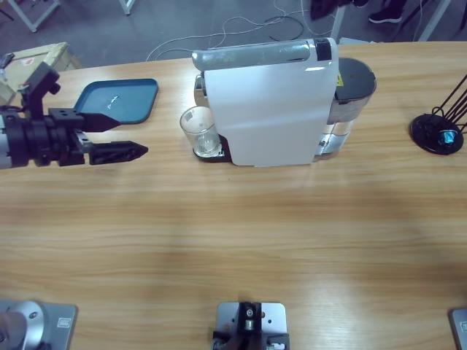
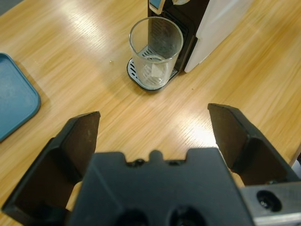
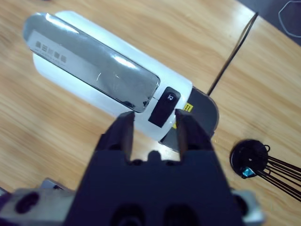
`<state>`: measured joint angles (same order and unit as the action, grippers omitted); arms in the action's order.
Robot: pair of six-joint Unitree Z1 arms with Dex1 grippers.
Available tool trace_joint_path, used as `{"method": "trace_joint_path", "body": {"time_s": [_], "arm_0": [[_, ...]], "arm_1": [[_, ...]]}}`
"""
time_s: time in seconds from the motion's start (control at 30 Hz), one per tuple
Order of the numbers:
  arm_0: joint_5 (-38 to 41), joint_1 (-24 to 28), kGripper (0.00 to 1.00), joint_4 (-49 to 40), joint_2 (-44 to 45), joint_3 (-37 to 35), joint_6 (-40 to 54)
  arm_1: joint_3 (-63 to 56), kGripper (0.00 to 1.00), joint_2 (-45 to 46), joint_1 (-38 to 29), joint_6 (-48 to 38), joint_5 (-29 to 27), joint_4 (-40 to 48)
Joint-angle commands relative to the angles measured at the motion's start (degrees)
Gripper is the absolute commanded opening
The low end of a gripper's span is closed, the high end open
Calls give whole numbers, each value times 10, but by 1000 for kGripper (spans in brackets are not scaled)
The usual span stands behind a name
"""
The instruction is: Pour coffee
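Note:
A clear glass tumbler (image 1: 198,130) stands upright on the small drip tray at the left end of the white coffee machine (image 1: 270,102). No coffee shows in the tumbler (image 2: 155,52). My left gripper (image 1: 133,137) hovers low over the table to the left of the glass, open and empty, a hand's width away from it. The left wrist view has that gripper (image 2: 155,113) aimed at the glass. My right gripper (image 3: 155,122) hangs above the machine (image 3: 94,61), its jaws a narrow gap apart over the black button (image 3: 164,106), holding nothing.
A blue tray (image 1: 117,98) lies at the back left, just behind my left gripper. A black wire stand (image 1: 436,133) sits at the far right. The machine's grey water tank (image 1: 354,84) juts out on its right side. Cables lie on the floor beyond the table.

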<state>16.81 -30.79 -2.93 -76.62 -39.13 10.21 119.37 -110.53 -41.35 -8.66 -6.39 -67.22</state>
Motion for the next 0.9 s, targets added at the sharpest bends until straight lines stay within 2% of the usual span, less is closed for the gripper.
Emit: {"method": "trace_joint_path", "body": {"time_s": [0.03, 0.2, 0.47, 0.9], "arm_0": [[0, -5, 996, 6, -32, -5, 7], [0, -5, 996, 11, -37, -7, 7], [0, -6, 996, 12, -38, -6, 7], [1, -8, 996, 12, -40, -5, 7]], "arm_1": [[-8, 0, -40, 13, 6, -26, -1], [-17, 0, -48, 17, 12, -47, 11], [-24, 0, -68, 18, 21, -28, 23], [-38, 0, -72, 23, 21, -49, 23]]}}
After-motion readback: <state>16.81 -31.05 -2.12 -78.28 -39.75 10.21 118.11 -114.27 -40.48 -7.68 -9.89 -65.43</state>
